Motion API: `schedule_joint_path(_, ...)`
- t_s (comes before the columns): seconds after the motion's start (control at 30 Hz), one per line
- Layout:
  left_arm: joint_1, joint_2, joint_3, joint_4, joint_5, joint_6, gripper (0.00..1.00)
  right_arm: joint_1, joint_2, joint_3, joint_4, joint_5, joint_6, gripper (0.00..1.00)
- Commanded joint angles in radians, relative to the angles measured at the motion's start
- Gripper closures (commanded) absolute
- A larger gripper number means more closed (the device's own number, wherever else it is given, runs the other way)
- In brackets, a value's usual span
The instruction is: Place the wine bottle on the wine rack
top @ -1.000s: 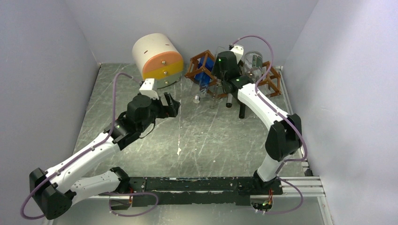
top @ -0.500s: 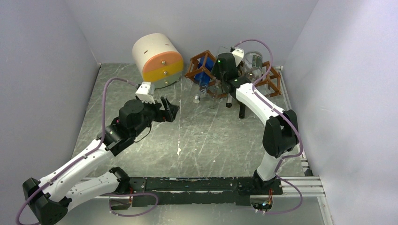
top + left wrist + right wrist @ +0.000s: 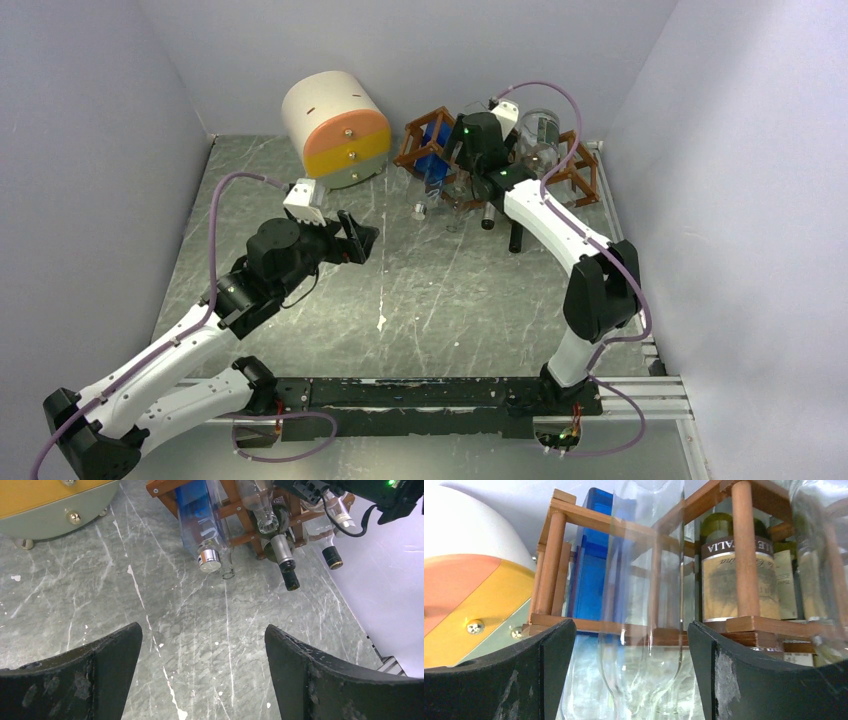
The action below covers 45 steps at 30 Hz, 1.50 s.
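Right gripper (image 3: 630,627) brackets, jaws apart w/o contact, the clear glass wine bottle (image 3: 644,555), prob. because reddish-brown wooden lattice wine rack (image 3: 555,565) carries it; left gripper (image 3: 202,630) also apart, away from rack.

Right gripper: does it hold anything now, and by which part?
Nothing is held. The right gripper is open and straddles the clear bottle, with a gap showing on one side.

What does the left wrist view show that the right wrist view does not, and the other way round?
Only the left wrist view: the caps and mouths of the bottles pointing out of the wine rack, and bare table in front. Only the right wrist view: the printed label on the dark bottle, and the right end effector open around a clear bottle. Both: the rack, the blue bottle, the drawer unit.
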Motion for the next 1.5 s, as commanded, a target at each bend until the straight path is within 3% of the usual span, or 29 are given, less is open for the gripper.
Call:
schedule_joint_path(0.0, 0.002, -0.006, 0.018, 0.009, -0.010, 0.002, 0.04, 0.003, -0.063, 0.024, -0.018, 0.048, -0.061, 0.13)
schedule_joint_path(0.3, 0.002, -0.064, 0.035, -0.065, -0.049, -0.134, 0.04, 0.006, -0.234, -0.064, -0.074, -0.038, -0.094, 0.12)
schedule_joint_path(0.5, 0.001, -0.108, 0.057, -0.114, 0.027, -0.055, 0.04, 0.011, -0.471, -0.206, -0.205, -0.091, -0.101, 0.12)
schedule_joint_path(0.83, 0.002, -0.098, 0.201, -0.308, -0.154, 0.063, 0.04, 0.010, -0.873, -0.373, -0.444, 0.022, -0.054, 0.10)
schedule_joint_path(1.07, 0.001, -0.128, 0.366, -0.451, -0.213, 0.188, 0.04, 0.010, -1.030, -0.325, -0.560, 0.147, -0.070, 0.10)
schedule_joint_path(1.47, 0.001, -0.261, 0.489, -0.436, -0.154, 0.301, 0.04, 0.010, -1.132, -0.175, -0.604, 0.199, -0.147, 0.09)
